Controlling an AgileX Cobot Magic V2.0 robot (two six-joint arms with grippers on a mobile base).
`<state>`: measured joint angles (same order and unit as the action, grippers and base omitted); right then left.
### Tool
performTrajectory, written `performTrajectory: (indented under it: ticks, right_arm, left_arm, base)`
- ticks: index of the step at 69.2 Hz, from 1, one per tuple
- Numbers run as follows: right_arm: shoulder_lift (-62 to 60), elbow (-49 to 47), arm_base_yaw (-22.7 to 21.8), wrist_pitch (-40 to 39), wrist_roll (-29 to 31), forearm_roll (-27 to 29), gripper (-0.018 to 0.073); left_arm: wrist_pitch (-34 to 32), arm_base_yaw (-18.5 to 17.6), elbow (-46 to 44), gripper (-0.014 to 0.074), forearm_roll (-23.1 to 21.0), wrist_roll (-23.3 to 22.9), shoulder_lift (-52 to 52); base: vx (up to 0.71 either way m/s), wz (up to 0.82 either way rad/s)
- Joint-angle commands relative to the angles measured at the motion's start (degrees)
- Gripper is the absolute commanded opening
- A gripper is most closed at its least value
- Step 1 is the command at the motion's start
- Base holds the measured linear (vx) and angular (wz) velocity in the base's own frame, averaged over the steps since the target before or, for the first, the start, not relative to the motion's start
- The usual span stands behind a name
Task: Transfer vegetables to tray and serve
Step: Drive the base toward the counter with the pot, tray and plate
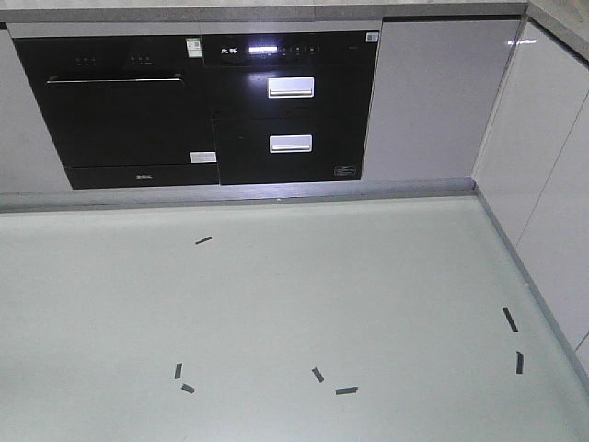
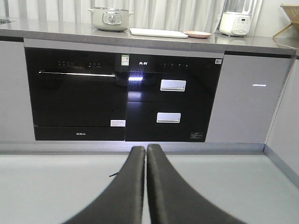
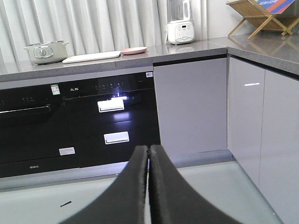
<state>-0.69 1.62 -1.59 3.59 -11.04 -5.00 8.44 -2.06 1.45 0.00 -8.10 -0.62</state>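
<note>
Left gripper (image 2: 145, 149), right gripper (image 3: 148, 149): jaws pressed together, empty, likely stowed for approach. Tray (image 2: 159, 32): on far surface (image 2: 56, 29), 12 o'clock; pink plate (image 2: 197, 34) at its 3 o'clock. Lettuce leaf: not discernible.

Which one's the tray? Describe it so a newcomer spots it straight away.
Look along the grey countertop above the black built-in appliances. Between the lidded pot and the round pink plate lies the tray. It is the only flat, white, rectangular thing there.
</note>
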Motion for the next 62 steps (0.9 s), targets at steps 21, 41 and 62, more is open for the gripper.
performTrajectory:
  ticks: [21,41,62]
  right_arm:
    - [-0.3,0.8,-0.3,-4.4,0.6,-0.2,-0.0002]
    - [-0.3,0.8,-0.3,-4.4,0.6,-0.2,-0.0002]
    - [-0.3,0.8,-0.3,-4.5,0.6,-0.2,-0.0002]
  left_arm:
    - [-4.7,-0.1,1.2,-0.0006,0.0,-0.2,0.5]
    - [-4.7,-0.1,1.2,-0.0006,0.0,-0.2,0.5]
    - [-4.7,-0.1,1.2,-0.0006,0.0,-0.2,0.5]
  base:
    - [0.03,0.03]
    - [0.08,0.0]
    - [0.1,-0.06]
